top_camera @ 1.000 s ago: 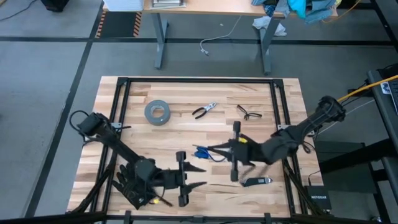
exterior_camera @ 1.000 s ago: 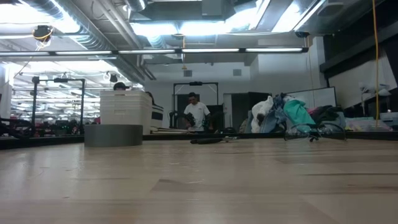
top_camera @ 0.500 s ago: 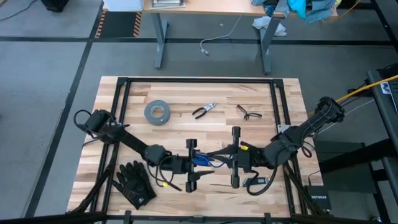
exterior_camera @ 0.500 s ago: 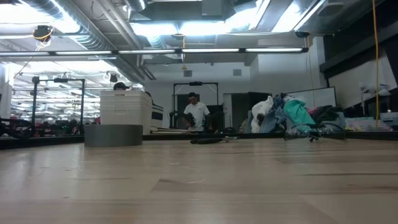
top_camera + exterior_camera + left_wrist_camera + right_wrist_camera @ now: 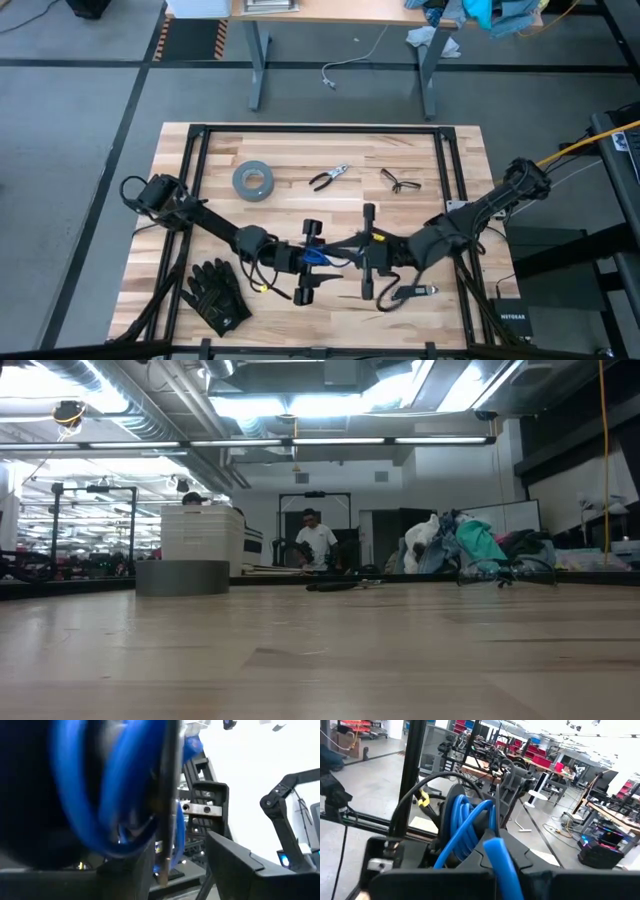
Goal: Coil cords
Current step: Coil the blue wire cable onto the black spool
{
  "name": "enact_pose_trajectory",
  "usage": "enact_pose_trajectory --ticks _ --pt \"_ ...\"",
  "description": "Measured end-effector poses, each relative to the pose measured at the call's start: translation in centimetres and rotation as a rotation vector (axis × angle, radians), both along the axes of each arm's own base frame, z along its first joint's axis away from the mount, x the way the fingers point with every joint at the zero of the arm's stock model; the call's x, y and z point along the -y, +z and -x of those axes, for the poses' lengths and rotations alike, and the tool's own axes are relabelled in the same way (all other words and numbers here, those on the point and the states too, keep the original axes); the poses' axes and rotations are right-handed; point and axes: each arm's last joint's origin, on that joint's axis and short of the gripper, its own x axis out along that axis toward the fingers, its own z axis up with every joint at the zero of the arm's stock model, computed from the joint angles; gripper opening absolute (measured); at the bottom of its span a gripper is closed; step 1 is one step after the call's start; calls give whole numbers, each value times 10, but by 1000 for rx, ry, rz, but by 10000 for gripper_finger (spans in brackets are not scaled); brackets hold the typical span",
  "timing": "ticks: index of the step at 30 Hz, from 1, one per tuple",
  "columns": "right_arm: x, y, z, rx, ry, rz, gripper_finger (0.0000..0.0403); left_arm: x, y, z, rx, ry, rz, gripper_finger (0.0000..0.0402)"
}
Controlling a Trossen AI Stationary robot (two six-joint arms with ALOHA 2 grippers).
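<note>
Both arms have drawn together at the table's (image 5: pixel 200 160) near middle since a second ago, when the left hand (image 5: pixel 318 258) hung over the black gloves (image 5: pixel 217 294). From above, left hand and right hand (image 5: pixel 345 250) meet at the cords (image 5: pixel 318 256); grey tape (image 5: pixel 253 180), pliers (image 5: pixel 328 177) and glasses (image 5: pixel 400 181) lie beyond

Low view: neither hand shows

Left wrist: blue loops (image 5: pixel 115 795) fill its spread fingers

Right wrist: fingers pressed together, pinching a blue strand (image 5: pixel 497 852)
</note>
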Motion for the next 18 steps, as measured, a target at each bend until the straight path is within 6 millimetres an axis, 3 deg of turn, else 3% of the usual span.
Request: enact_pose_trajectory --ticks 13,18 --pt "5 -6 -10 -15 -7 3 2 -5 -4 -4 -36 -7 30 165" --pt "5 -7 -10 -18 -11 6 2 -6 -4 -4 -37 -7 30 131"
